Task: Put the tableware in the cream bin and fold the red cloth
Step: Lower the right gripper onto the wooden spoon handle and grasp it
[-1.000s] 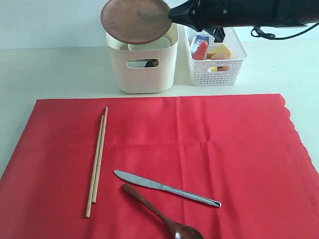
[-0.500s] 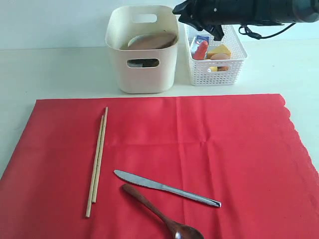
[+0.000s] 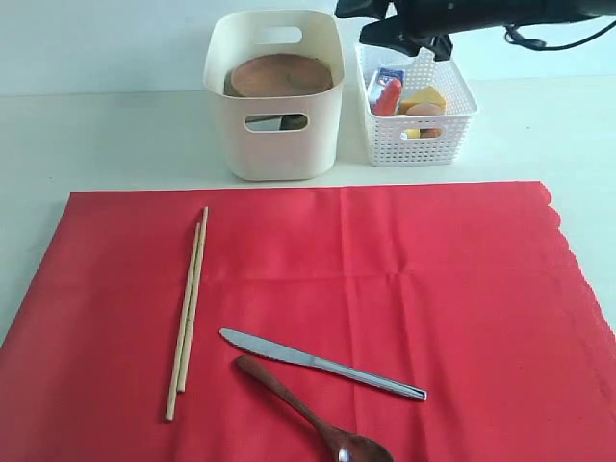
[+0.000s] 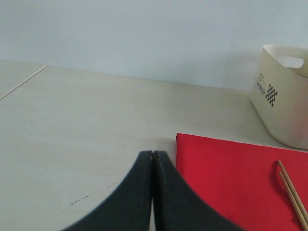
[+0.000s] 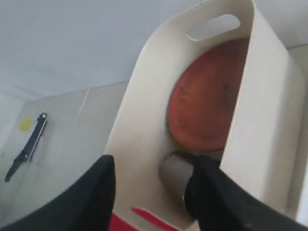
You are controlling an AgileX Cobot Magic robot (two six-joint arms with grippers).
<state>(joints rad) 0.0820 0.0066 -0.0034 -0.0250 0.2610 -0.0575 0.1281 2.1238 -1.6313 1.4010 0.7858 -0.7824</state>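
Done: plate [image 3: 281,74] leans tilted in the cream bin [image 3: 279,154], probably with the cup [image 5: 174,174] beside it.
To do: chopsticks [image 3: 188,313], knife [image 3: 318,363] and spoon [image 3: 308,412] lie on the unfolded red cloth [image 3: 452,279]. The chopsticks run near-to-far; the knife lies diagonal, tip far-left.
The right gripper [image 5: 154,169] is spread and empty; the left gripper [image 4: 153,156] is pressed together.

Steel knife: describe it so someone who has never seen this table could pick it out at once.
Find the large bright red cloth spread across the pale table. Low in the exterior view, the steel knife lies slanted on it, above a dark wooden spoon and right of a pair of wooden chopsticks. It is the only shiny silver piece on the cloth.
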